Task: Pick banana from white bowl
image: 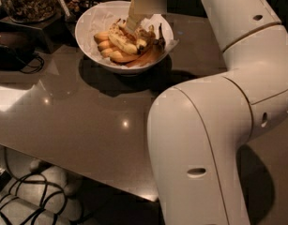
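The white bowl (89, 20) stands at the back of the table, lined with crumpled white paper and holding several bananas. The banana (122, 40), long and dull yellow with brown mottling, lies across the middle of the pile. My gripper (132, 25) comes down from above into the bowl, and its tip sits at the far end of that banana, touching or just above it. Shorter plump yellow-orange bananas (107, 45) lie on the left side. A brown-orange banana with a dark stem (148, 56) curves along the right rim.
The brown table (87, 116) has its front edge near the bottom of the view. My big white arm (204, 139) fills the right side. Jars of snacks (28, 1) and a dark device with a cable (10, 50) stand at the back left. Cables (26, 200) lie on the floor.
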You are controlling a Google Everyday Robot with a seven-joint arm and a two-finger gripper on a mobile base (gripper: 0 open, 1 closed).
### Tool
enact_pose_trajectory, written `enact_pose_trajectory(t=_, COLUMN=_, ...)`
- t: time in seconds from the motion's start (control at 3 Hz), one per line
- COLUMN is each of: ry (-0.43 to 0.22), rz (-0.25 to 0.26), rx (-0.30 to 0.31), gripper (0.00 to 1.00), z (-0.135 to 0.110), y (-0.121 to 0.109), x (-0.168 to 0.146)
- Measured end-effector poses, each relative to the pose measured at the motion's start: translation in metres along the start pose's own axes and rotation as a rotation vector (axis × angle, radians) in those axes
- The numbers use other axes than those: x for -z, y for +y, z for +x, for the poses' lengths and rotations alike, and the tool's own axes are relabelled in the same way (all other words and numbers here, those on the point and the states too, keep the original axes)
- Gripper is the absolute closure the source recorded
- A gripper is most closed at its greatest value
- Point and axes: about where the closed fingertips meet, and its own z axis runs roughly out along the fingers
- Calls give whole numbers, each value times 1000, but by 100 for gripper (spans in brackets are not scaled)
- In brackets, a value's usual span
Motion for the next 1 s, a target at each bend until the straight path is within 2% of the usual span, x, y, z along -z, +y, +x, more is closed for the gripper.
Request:
enact_pose_trajectory(t=0.67, ry=57, rz=-17, rx=-30, gripper=46, z=-7, y=-3, x=-39)
enact_pose_trajectory(t=1.0, ry=58, rz=-17, rx=-31, gripper=46, z=-7, y=-3, x=-40)
